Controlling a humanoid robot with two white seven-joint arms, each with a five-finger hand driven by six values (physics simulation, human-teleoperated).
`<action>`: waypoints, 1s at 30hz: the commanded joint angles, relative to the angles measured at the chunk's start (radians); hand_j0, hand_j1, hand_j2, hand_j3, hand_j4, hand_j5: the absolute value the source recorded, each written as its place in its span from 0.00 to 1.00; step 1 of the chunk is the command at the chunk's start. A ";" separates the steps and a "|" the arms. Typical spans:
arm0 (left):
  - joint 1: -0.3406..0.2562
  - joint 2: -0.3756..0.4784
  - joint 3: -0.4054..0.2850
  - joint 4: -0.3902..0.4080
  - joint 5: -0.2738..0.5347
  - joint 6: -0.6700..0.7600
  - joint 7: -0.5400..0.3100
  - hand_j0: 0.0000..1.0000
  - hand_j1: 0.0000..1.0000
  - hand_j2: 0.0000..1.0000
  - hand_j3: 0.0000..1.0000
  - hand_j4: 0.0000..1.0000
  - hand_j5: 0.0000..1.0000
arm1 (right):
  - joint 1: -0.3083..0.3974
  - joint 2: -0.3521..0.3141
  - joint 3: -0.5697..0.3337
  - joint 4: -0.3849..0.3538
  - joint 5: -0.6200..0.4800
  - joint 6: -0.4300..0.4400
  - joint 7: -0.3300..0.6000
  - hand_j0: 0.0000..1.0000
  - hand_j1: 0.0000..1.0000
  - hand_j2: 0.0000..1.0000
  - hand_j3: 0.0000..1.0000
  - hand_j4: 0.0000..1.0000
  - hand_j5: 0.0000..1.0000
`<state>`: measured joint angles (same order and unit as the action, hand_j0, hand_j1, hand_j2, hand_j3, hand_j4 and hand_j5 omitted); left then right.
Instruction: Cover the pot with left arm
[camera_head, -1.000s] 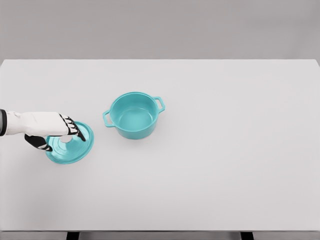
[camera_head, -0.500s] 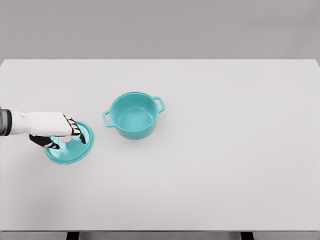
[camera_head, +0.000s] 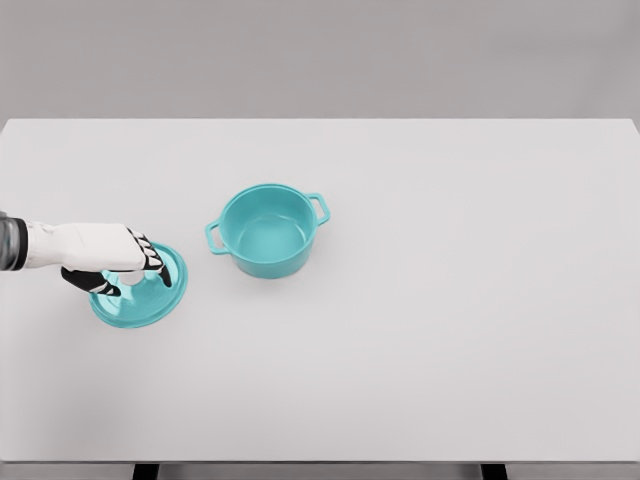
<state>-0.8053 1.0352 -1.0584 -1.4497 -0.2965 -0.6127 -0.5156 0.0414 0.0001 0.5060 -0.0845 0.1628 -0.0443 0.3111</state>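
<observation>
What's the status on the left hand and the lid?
Left hand over round teal lid, fingers curled at its knob, grasp unconfirmed. Teal two-handled pot open, uncovered. White table between them unobstructed. Right hand out of view.

Single head cam, looks steeply down on table (camera_head: 450, 330), mid-range.

- You see the pot (camera_head: 268, 231) in plain teal, inside and outside, and its two handles are the same teal.
- You see the lid (camera_head: 141, 290) in the same teal, with a pale knob in the middle.
- The left hand (camera_head: 112, 262) is white, with black fingers that carry white stripes.
- The table (camera_head: 450, 300) is plain white, without any pattern.
</observation>
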 joint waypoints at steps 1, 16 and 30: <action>0.000 0.002 0.002 0.002 0.003 0.002 0.000 0.74 0.74 0.74 0.74 0.74 0.74 | 0.000 0.000 0.000 0.000 0.000 0.000 0.000 1.00 1.00 1.00 1.00 1.00 1.00; 0.002 0.008 0.002 0.002 0.002 0.002 0.000 0.63 0.63 0.63 0.63 0.63 0.63 | 0.000 0.000 0.000 0.000 0.000 0.000 0.000 1.00 1.00 1.00 1.00 1.00 1.00; 0.002 0.012 0.002 0.002 0.002 0.002 0.000 0.48 0.48 0.48 0.48 0.48 0.48 | 0.000 0.000 0.000 0.000 0.000 0.000 0.000 1.00 1.00 1.00 1.00 1.00 1.00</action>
<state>-0.8038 1.0463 -1.0580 -1.4483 -0.2992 -0.6127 -0.5157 0.0414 0.0001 0.5060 -0.0845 0.1628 -0.0443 0.3111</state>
